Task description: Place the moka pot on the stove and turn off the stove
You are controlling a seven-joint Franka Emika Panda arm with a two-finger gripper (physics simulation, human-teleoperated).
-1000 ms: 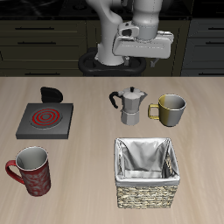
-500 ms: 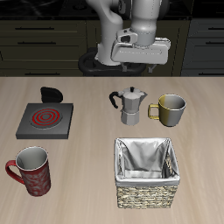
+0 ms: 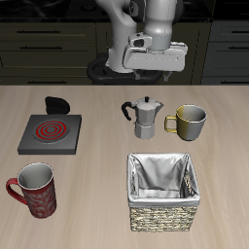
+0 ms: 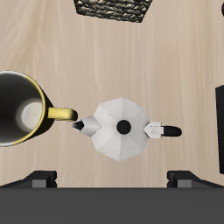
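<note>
Bright even light, soft shadows, sharp renders

Moka pot (image 4: 122, 128) sits directly below the gripper (image 4: 114, 178), btwn the two dark fingertips (image 4: 41, 181); jaws spread wide, nothing held. Black handle (image 4: 166, 130) points sideways, spout toward olive-gold mug (image 4: 24, 108) just beside pot. Wicker basket (image 4: 110, 8) farther out ahead. Dark stove (image 4: 219, 122) edge off handle side.

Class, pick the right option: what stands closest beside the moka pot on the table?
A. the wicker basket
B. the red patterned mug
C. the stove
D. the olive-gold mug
D: the olive-gold mug stands right beside the moka pot, its handle pointing toward the pot, while the stove and the other things sit farther off.
</note>
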